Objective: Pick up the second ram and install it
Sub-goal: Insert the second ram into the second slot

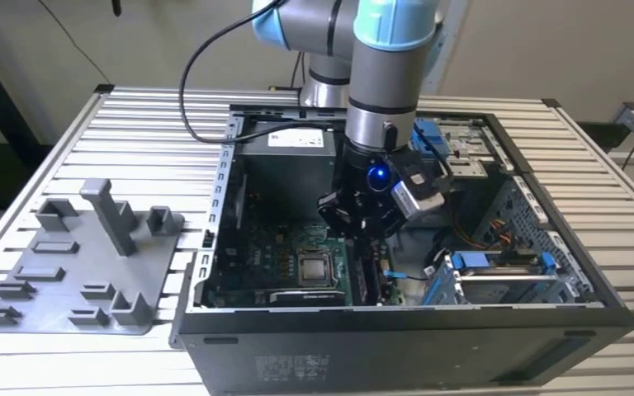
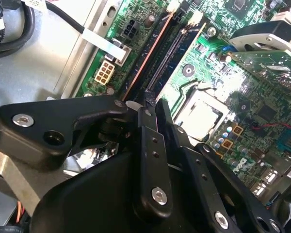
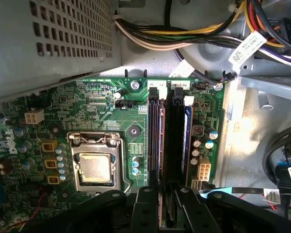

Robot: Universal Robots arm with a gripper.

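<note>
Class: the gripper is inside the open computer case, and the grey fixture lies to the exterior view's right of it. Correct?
No: the grey fixture lies to the exterior view's left of the case, as that view shows; the gripper is inside.

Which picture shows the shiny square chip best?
The first wrist view: the processor faces the camera, whole in its socket. The second wrist view shows it slanted beside the gripper. The exterior view shows it small.
</note>
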